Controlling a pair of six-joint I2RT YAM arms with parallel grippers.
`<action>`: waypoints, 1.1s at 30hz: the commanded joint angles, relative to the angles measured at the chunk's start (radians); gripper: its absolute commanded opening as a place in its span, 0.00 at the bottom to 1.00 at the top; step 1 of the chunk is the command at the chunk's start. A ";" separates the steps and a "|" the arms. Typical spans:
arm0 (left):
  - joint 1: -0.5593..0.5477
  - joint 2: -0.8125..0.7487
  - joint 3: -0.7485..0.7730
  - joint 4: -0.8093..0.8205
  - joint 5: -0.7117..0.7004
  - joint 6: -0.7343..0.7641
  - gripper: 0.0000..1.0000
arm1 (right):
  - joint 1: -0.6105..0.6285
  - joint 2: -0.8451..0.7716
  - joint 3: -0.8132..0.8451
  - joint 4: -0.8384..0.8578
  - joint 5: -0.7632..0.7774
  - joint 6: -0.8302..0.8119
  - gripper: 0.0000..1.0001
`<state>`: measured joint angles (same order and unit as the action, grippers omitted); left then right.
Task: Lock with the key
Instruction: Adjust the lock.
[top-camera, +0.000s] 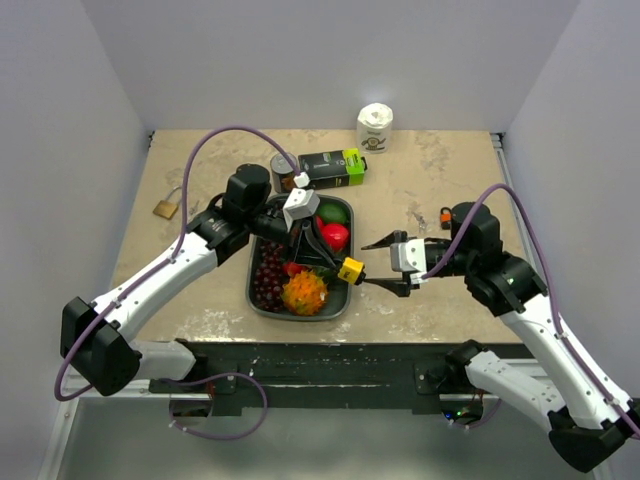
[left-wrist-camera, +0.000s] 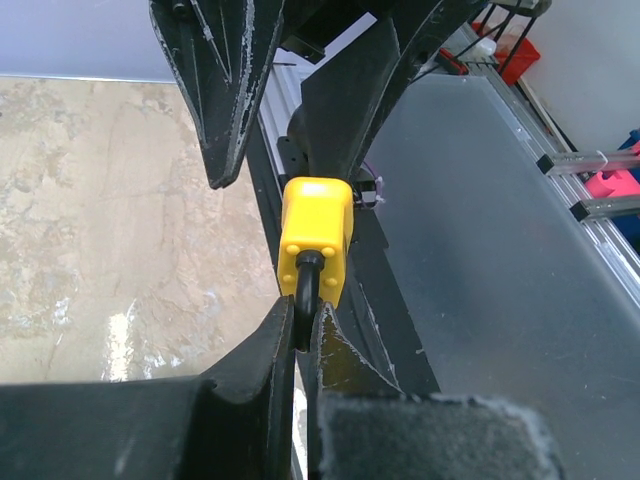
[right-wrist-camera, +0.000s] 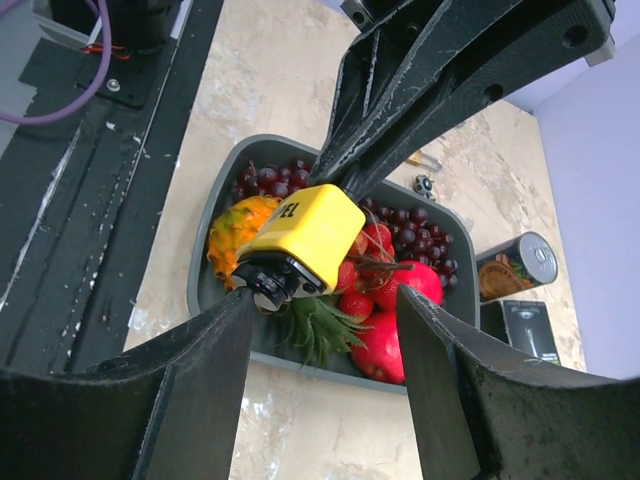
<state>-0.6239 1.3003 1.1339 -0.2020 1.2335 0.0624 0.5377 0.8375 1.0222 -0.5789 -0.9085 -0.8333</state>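
Yellow padlock (top-camera: 351, 270), pinched by its shackle in the tightly closed left gripper (left-wrist-camera: 303, 335), hangs over the 4 o'clock corner of the fruit tray (top-camera: 250, 290), with the right gripper (top-camera: 382, 265), jaws spread wide, facing its keyway end from 3 o'clock. Likely next is a fine closing on the dark stub there (key or bare cylinder cannot be told), then a twist. Bare worktop (top-camera: 440, 170) lies open at 3 o'clock, while its near edge sits close at 6.

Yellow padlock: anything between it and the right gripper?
Nothing visible. The left gripper pinches the yellow padlock by its shackle above the fruit tray. The right gripper is open, one finger on either side of the lock, gap clear.
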 joint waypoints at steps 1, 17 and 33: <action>-0.013 -0.004 0.004 0.088 0.012 -0.052 0.00 | 0.024 0.005 0.026 0.063 -0.023 0.048 0.61; -0.023 -0.029 0.009 -0.062 0.058 0.102 0.00 | 0.030 0.034 0.027 0.005 0.005 -0.099 0.43; -0.051 -0.016 0.007 -0.060 0.077 0.123 0.00 | 0.030 0.057 0.016 0.103 -0.006 -0.060 0.31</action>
<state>-0.6289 1.2999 1.1309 -0.3031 1.2297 0.1753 0.5648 0.8898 1.0225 -0.6483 -0.9150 -0.9096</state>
